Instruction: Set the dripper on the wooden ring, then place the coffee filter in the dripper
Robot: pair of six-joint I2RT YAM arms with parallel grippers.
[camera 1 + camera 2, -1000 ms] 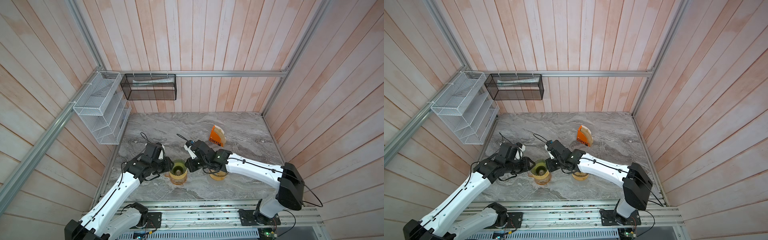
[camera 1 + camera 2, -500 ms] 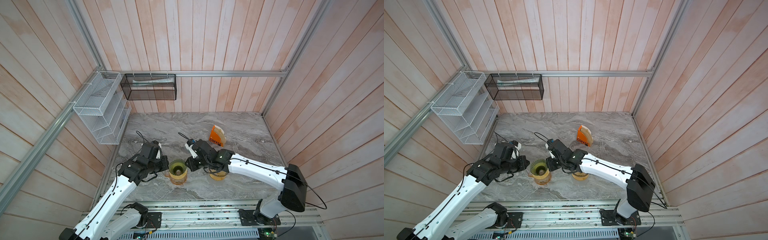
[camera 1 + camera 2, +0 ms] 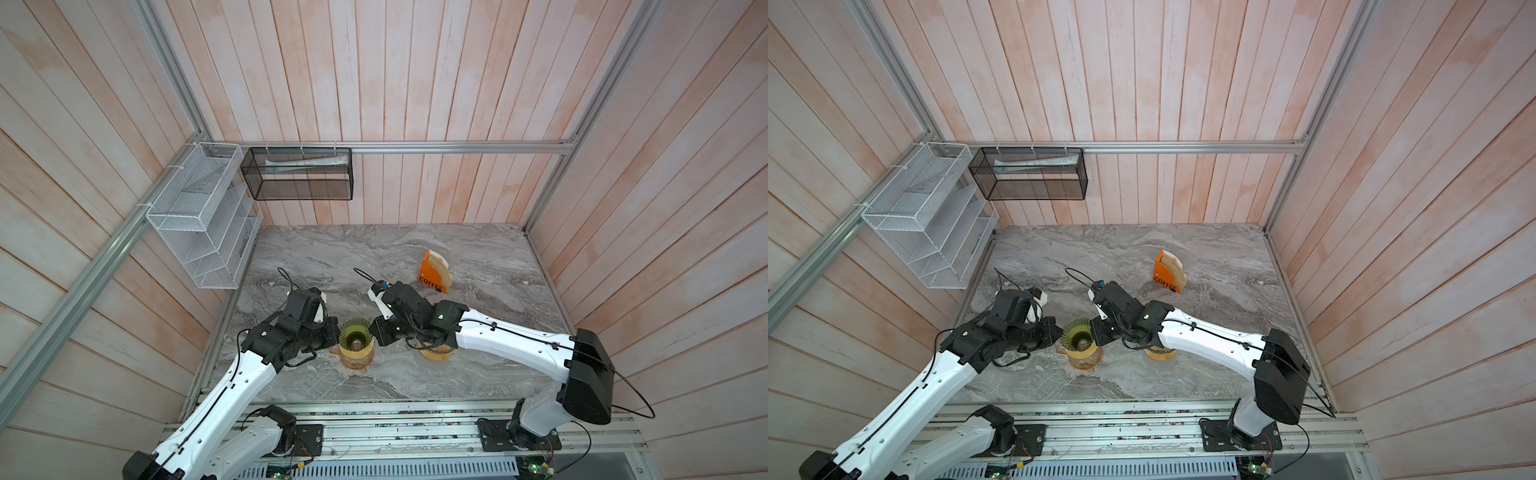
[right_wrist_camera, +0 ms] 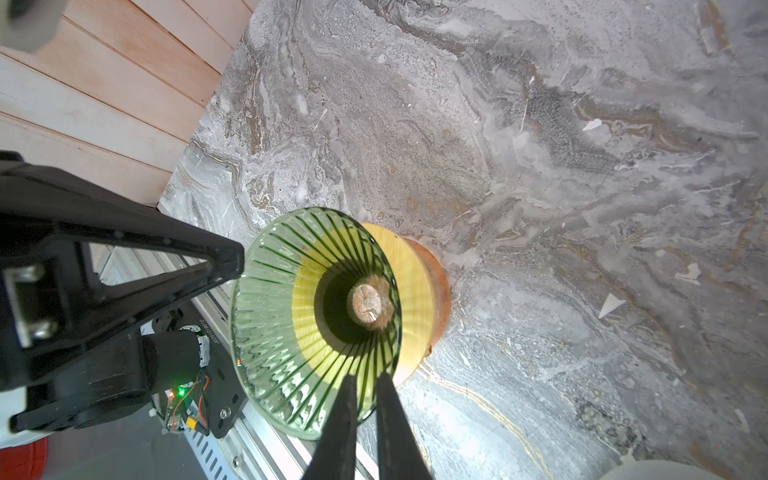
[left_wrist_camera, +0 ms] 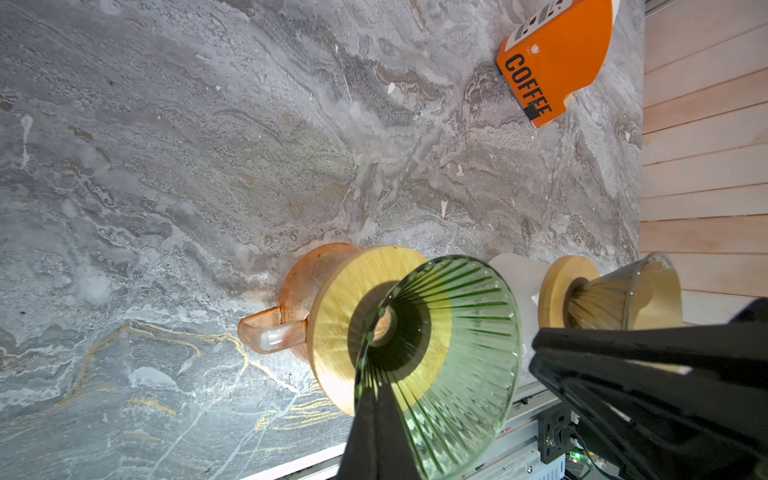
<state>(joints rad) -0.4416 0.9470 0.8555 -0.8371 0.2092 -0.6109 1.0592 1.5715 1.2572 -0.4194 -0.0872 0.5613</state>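
Observation:
The green ribbed glass dripper (image 3: 355,332) (image 3: 1077,332) stands on a wooden collar over an orange glass carafe (image 3: 357,360) near the table's front. My left gripper (image 3: 336,332) (image 5: 374,399) is shut on its left rim. From the opposite side my right gripper (image 3: 376,330) (image 4: 365,382) is shut on the right rim, one finger inside the cone and one outside. The dripper (image 5: 449,340) (image 4: 291,324) holds nothing. Beige coffee filters (image 3: 441,266) stand in an orange holder (image 3: 430,276) (image 3: 1163,272) (image 5: 557,54) marked COFFEE, farther back on the right.
A second, clear dripper (image 5: 623,291) lined with beige paper sits on a wooden collar (image 3: 434,353) under my right forearm. A white wire rack (image 3: 203,216) and a black mesh basket (image 3: 297,174) hang on the walls. The table's front edge (image 3: 374,401) lies close.
My left gripper drew back a little, came in again to the dripper's left rim and shut on it. My right gripper stayed at the right rim and its jaws narrowed.

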